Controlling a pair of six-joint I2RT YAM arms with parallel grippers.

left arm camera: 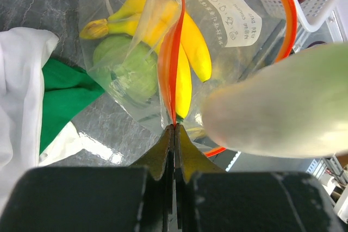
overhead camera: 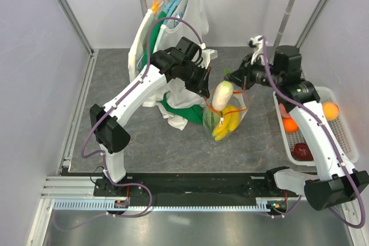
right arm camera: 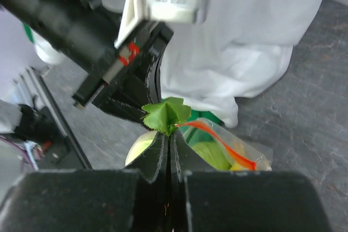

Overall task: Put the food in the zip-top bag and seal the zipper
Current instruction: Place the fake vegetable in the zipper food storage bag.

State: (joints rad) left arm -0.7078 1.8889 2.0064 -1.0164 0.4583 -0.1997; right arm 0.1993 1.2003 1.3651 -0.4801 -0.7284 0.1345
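Note:
The clear zip-top bag (overhead camera: 230, 118) stands on the table with its red-orange zipper (left arm camera: 169, 63) open. Yellow bananas (left arm camera: 193, 47) and a green vegetable (left arm camera: 128, 66) lie inside. My left gripper (left arm camera: 174, 127) is shut on the zipper rim at the bag's far-left edge in the top view (overhead camera: 206, 87). My right gripper (right arm camera: 169, 134) is shut on the green leaf tuft (right arm camera: 166, 113) of a white radish (overhead camera: 222, 95), which hangs just above the bag's mouth. The radish (left arm camera: 283, 104) fills the right of the left wrist view.
A white slatted basket (overhead camera: 353, 142) at the right holds two oranges (overhead camera: 330, 110) and a dark red fruit (overhead camera: 302, 151). White and green clothes (overhead camera: 173, 108) hang from a rack behind and drape onto the table left of the bag.

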